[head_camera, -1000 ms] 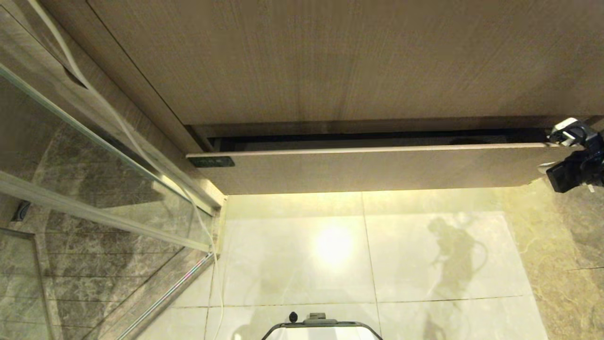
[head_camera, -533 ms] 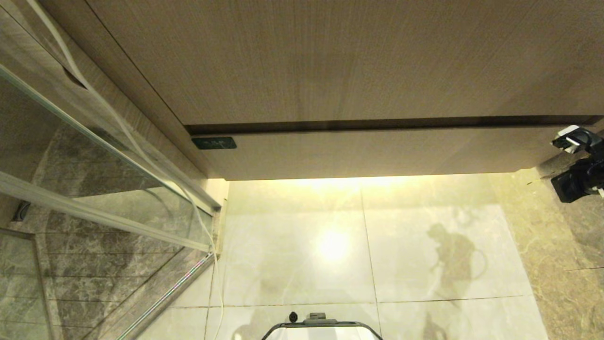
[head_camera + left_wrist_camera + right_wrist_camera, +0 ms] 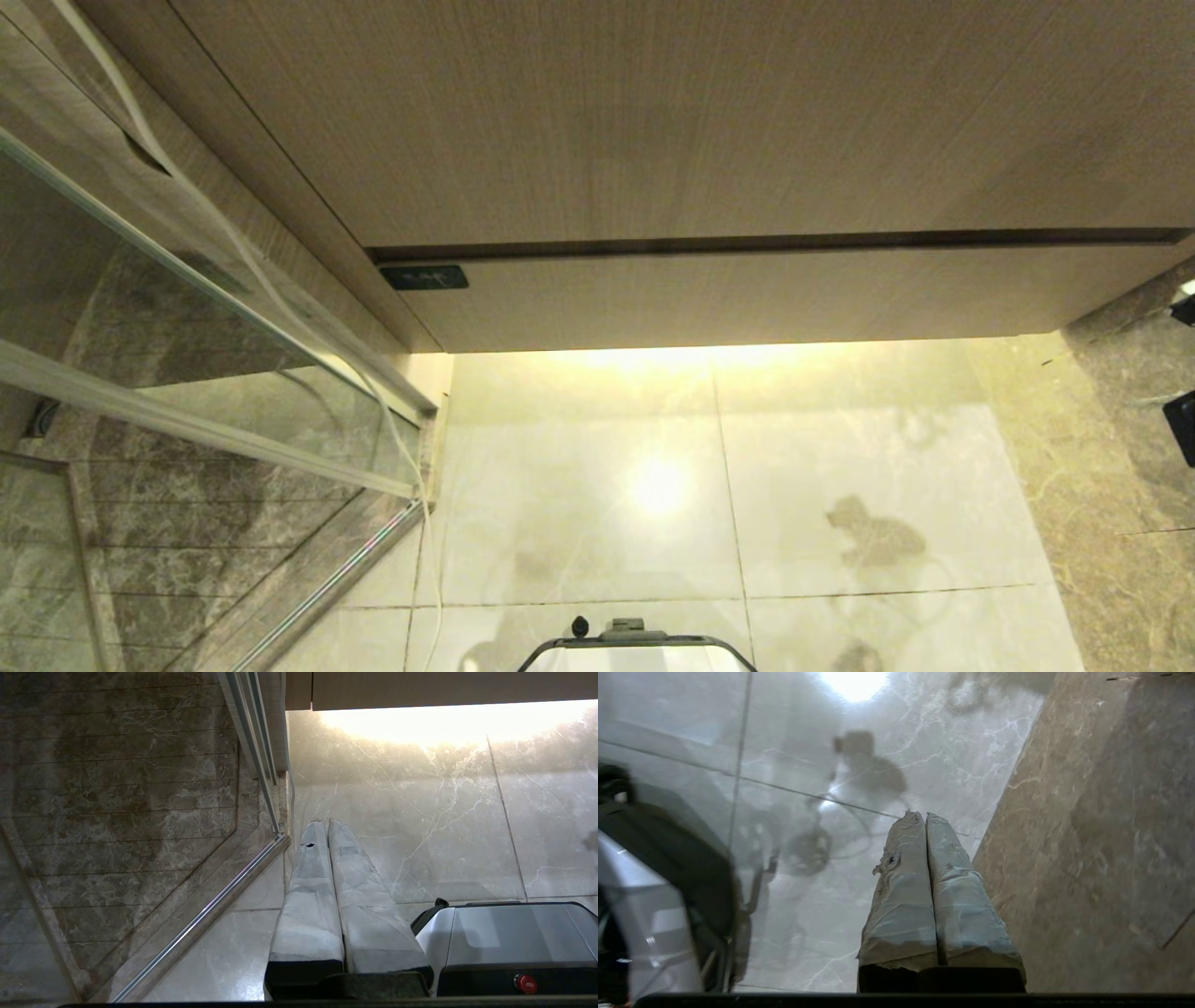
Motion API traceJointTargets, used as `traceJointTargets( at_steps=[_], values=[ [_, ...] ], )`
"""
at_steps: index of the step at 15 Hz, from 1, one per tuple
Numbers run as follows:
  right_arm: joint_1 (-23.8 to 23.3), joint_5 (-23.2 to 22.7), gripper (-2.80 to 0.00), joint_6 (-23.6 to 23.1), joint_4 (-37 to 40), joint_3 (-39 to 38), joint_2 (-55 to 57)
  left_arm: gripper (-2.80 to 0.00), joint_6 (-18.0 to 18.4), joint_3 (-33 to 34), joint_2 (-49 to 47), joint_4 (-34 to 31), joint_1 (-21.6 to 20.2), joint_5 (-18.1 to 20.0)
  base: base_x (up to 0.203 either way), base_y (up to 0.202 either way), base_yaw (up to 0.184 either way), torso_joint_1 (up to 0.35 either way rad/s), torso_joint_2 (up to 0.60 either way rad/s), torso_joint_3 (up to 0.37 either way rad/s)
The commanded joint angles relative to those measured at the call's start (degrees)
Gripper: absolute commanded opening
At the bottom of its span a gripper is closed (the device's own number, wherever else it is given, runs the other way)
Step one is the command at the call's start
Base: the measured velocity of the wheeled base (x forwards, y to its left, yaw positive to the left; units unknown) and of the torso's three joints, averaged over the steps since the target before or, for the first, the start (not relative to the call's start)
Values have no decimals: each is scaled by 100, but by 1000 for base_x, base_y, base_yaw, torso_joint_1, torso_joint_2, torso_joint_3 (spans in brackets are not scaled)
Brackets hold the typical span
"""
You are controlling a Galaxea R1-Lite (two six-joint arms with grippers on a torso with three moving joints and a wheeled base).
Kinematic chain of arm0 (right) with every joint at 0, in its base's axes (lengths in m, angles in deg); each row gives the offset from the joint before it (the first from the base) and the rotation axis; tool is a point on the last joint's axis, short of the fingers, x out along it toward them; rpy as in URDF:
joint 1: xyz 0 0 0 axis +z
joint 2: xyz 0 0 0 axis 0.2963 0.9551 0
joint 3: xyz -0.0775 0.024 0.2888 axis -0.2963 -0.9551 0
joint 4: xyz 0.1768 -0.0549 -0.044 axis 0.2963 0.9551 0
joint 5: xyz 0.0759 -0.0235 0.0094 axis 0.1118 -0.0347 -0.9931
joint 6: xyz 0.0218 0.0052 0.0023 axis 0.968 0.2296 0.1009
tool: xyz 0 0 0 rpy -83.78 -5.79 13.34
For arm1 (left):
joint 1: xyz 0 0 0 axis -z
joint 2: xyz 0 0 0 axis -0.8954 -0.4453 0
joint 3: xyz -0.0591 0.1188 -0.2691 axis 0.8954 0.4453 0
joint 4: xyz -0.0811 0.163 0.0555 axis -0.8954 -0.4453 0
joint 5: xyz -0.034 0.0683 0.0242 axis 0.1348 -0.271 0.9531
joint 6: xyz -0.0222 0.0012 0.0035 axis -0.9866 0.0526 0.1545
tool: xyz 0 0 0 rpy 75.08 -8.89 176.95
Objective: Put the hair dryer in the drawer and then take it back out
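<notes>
Bathroom-type room, glossy pale marble floor tiles (image 3: 579,523) with thin grout lines and a bright ceiling-light reflection in the middle; warm strip glow along the floor right under the cabinet. Darker brown marble band (image 3: 1120,485) runs down the robot's right side of the floor. On the left, a glass shower partition (image 3: 187,308) in a metal frame, dark veined marble behind it, and a thin white cable (image 3: 280,299) hanging along the glass edge down to the floor. Wood-grain vanity fills the top of the head view: tall unlabelled front (image 3: 653,121) above, and under it the drawer (image 3: 747,299), a low wide front with a small dark label (image 3: 424,277) at its left end. Drawer is fully pushed in, front flush, its long axis running left-right across the view, face toward the robot. Hair dryer not visible in any view, so its location and pointing direction can't be told. Robot base top (image 3: 635,649) shows at the bottom edge. Left gripper (image 3: 325,823) hangs over the floor beside the shower frame corner, fingers pressed together, holding nothing. Right gripper (image 3: 924,815) is over the floor where pale tile meets the brown band, fingers closed together, empty; only a sliver of the right arm (image 3: 1182,425) shows at the head view's right edge.
</notes>
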Motion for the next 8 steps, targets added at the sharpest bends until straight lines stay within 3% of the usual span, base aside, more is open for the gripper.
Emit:
traceJointTargets(
  at_steps=[1,3,8],
  values=[
    [86,-18,-280,107,213,-668,-1639,-280,-2,6,-1,-2,-5,1,0,0,0,0,0,0],
    [306,-29,-280,409,453,-1437,-2725,-280,-2,1,-5,3,-4,1,0,0,0,0,0,0],
    [1529,-17,-280,1656,487,-3324,-5553,-280,-1,1,-6,3,3,1,0,0,0,0,0,0]
  ],
)
